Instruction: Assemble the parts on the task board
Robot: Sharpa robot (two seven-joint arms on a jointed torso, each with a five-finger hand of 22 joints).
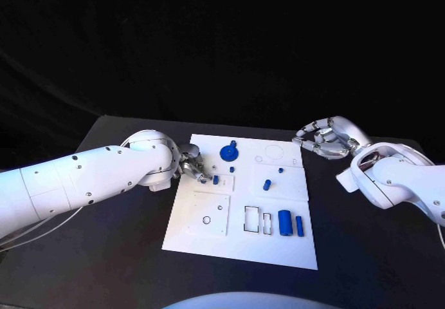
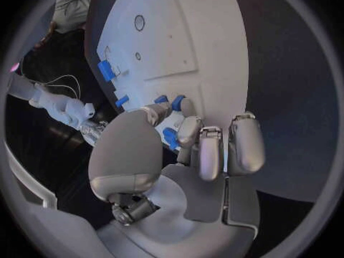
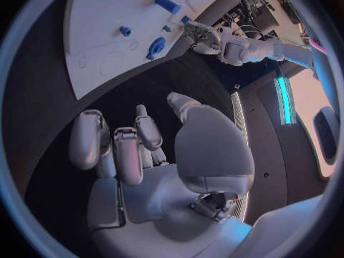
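Surface [image 1: 111,257]: black, carrying the white task board [image 1: 243,248] at its middle.
Left robot hand [image 1: 192,168]: at the board's left edge, fingers closed round a small blue part [image 2: 171,137]; a loose pinch could drop or tilt it.
Right robot hand [image 1: 321,138]: fingers curled on nothing, clear of the board's far right corner.
Wrist view: shows the pinched part that the head view also shows.
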